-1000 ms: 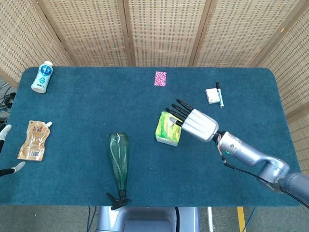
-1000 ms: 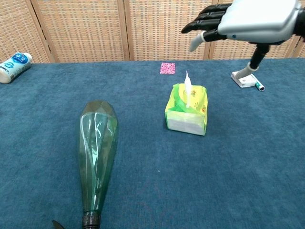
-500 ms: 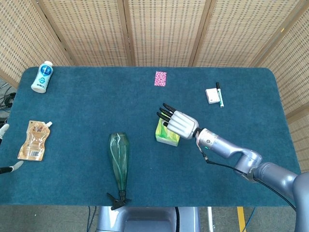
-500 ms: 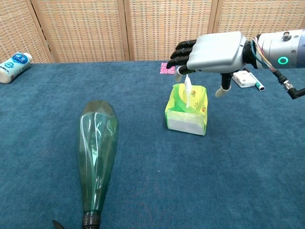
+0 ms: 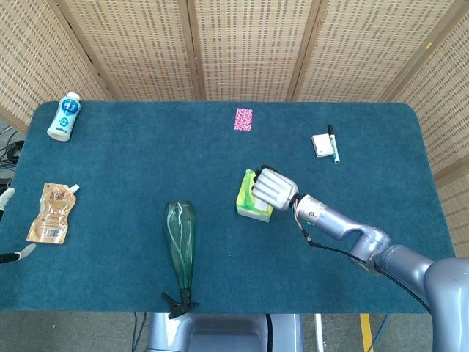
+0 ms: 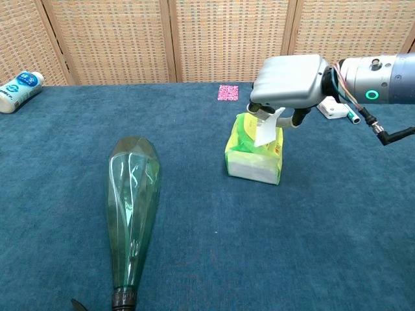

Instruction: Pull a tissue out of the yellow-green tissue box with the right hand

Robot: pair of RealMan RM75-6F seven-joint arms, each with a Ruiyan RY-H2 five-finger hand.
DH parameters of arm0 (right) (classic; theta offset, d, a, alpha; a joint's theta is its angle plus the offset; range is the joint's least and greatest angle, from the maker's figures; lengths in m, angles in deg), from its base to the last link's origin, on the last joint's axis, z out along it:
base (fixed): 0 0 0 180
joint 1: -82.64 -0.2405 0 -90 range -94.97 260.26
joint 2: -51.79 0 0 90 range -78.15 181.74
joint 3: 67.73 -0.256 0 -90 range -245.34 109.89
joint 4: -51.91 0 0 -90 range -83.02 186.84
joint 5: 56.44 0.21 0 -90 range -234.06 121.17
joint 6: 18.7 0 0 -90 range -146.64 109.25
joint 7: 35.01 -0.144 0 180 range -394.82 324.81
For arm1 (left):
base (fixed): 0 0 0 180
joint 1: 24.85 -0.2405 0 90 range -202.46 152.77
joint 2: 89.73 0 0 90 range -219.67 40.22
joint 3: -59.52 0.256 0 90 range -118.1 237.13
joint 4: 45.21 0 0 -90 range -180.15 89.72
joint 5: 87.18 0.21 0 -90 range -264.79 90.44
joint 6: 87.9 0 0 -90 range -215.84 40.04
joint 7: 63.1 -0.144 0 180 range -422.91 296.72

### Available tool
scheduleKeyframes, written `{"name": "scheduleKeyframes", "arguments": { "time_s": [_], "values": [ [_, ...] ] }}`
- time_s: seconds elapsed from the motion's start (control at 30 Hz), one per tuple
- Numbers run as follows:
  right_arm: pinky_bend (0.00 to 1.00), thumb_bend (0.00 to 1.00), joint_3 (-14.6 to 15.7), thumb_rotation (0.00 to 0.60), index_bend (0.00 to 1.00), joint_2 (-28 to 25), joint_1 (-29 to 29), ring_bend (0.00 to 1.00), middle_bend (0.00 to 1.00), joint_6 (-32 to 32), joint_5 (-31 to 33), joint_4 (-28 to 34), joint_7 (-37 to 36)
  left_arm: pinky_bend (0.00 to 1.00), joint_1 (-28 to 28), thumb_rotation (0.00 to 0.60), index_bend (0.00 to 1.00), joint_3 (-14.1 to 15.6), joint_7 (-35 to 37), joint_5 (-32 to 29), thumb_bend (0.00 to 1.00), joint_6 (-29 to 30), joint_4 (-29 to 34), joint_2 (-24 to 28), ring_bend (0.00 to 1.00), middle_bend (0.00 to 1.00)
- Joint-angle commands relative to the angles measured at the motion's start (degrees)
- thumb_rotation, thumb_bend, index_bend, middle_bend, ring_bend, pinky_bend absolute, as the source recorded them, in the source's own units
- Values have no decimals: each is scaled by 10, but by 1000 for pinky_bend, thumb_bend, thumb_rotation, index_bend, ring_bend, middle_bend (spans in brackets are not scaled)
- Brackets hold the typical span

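Fingers (image 6: 280, 115) of the right hand (image 6: 288, 81) curl downward and pinch the white tissue (image 6: 264, 133) protruding from the yellow-green tissue box (image 6: 254, 154), which sits mid-table on the dark blue cloth table (image 6: 337, 220). Left of it lies a green plastic bottle (image 6: 131, 201). At the table's left edge, the left hand (image 5: 6, 227) shows only partly; its finger state cannot be determined.

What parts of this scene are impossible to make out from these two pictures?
- Head view: the right hand covers the tissue box top, hiding the tissue and the fingers' grip.
- Chest view: the palm hides most fingers, so the hold on the tissue is partly guessed.
- Head view: the left hand is cut off by the left edge; absent from the chest view.
- Both views: the white bottle label is too small to read.
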Motion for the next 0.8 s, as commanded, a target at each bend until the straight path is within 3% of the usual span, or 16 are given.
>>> {"name": "scheduleKeyframes", "arguments": {
  "time_s": [0.03, 0.3, 0.43, 0.53, 0.67, 0.8],
  "values": [
    [609, 584, 10, 600, 652, 16, 2, 515, 597, 40, -12, -28, -23, 0, 1, 600, 0, 0, 0, 0, 0, -1, 0, 0, 0, 0],
    [609, 616, 4, 600, 653, 28, 9, 515, 597, 171, -24, -80, -109, 0, 3, 600, 0, 1, 5, -1, 0, -6, -2, 1, 0, 0],
    [609, 620, -42, 600, 653, 10, 9, 515, 597, 232, 9, -66, -147, 0, 3, 600, 0, 1, 7, 1, 0, -6, -1, 2, 0, 0],
    [609, 620, -98, 600, 653, 1, 13, 515, 597, 256, 69, -53, -188, 0, 2, 600, 0, 3, 9, 5, 0, -4, 0, 3, 0, 0],
    [609, 620, -177, 600, 653, 7, 16, 515, 598, 234, 185, -58, -225, 0, -2, 600, 0, 6, 14, 15, 0, 5, 2, 5, 0, 0],
    [609, 620, -219, 600, 653, 22, 15, 515, 599, 188, 277, -83, -211, 0, -6, 600, 0, 9, 21, 25, 0, 13, 3, 6, 0, 0]
  ]
}}
